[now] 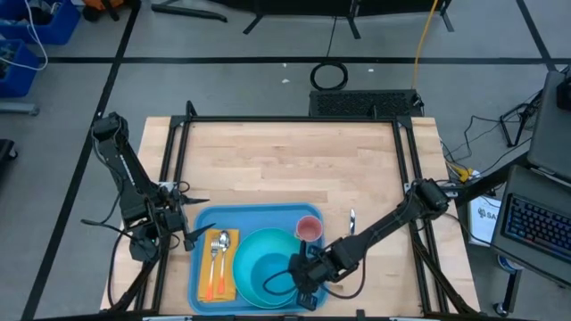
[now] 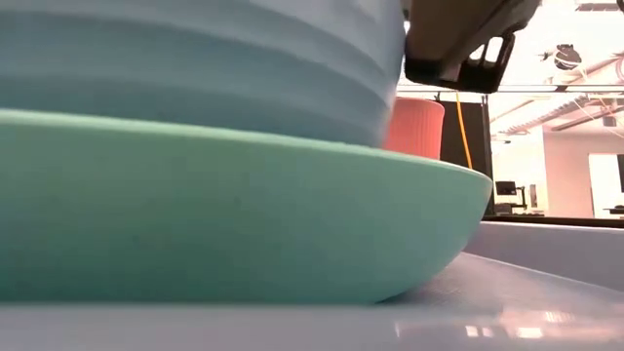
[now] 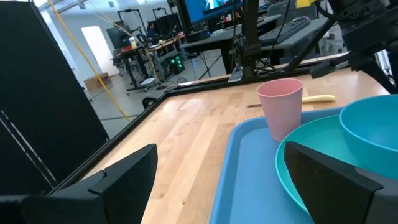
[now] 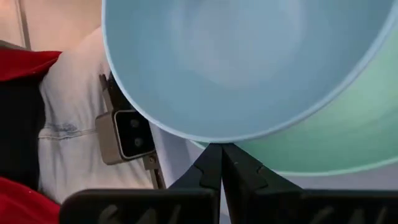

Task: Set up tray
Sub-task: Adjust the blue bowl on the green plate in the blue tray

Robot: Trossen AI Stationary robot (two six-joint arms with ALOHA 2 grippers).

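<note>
The blue tray (image 1: 254,218) lies at the table's near edge. On it are a turquoise plate (image 1: 268,239) with a light blue bowl (image 1: 268,272) resting in it, a pink cup (image 1: 309,229) upright at the far right corner, and an orange napkin (image 1: 217,272) with cutlery (image 1: 221,245) on it. My right gripper (image 1: 302,287) is shut at the bowl's near right rim. My left gripper (image 3: 221,152) stands open by the tray's left edge, holding nothing. My right gripper (image 4: 221,149) slants down from the table's right, its shut fingertips (image 4: 211,155) just below the outside of the bowl's rim (image 4: 208,138). Neither finger is inside the bowl. I cannot tell whether the tips touch the rim. The bowl rests on the plate (image 2: 244,214).
One more utensil (image 1: 351,218) lies on the bare wood right of the tray. The far half of the table is bare wood. A black frame (image 1: 178,152) runs along the table's sides. A person's light clothing (image 4: 68,124) shows beyond the near edge.
</note>
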